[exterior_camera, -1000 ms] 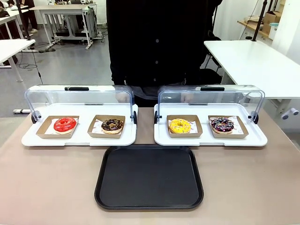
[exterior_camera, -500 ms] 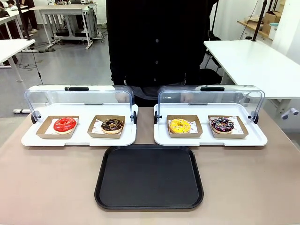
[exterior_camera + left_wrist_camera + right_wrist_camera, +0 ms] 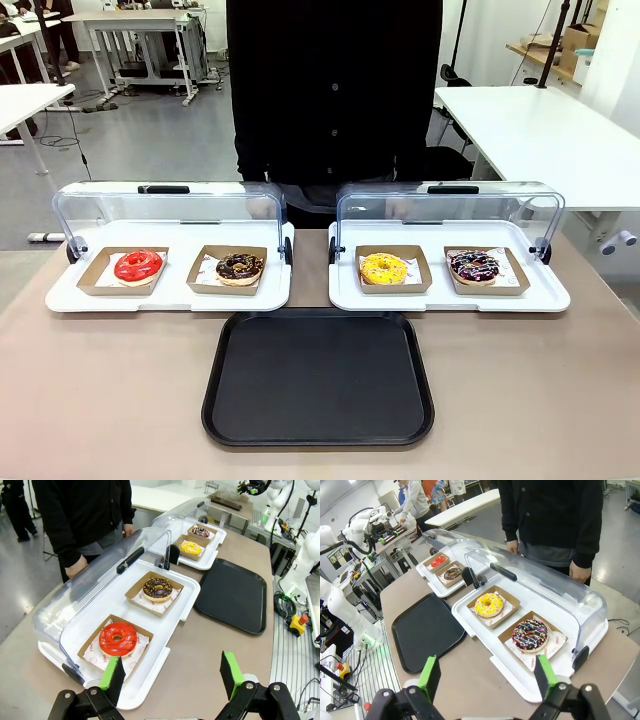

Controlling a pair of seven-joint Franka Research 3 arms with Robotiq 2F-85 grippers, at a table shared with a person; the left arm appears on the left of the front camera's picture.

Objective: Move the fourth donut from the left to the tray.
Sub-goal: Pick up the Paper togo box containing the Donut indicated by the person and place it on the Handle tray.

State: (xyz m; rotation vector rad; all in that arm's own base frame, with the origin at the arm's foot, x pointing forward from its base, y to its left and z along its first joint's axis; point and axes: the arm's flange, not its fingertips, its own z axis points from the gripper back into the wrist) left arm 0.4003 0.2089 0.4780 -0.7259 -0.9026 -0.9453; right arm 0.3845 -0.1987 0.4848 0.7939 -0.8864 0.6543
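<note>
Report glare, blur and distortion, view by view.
Front view: sharp, evenly lit, pale reflections along the left lid's top. Left wrist view: wide-angle stretch, the red donut looms much larger than the farther ones. Right wrist view: bright glare streaks on the right lid.

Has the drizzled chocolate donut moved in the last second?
No. The donut still lies in its holder, right of the yellow donut, on the same white tray.

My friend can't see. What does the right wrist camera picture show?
The open right gripper hovers near the fourth donut, chocolate with pink and white drizzle. A yellow donut sits beside it on the same white display tray; the black tray lies on the table.
</note>
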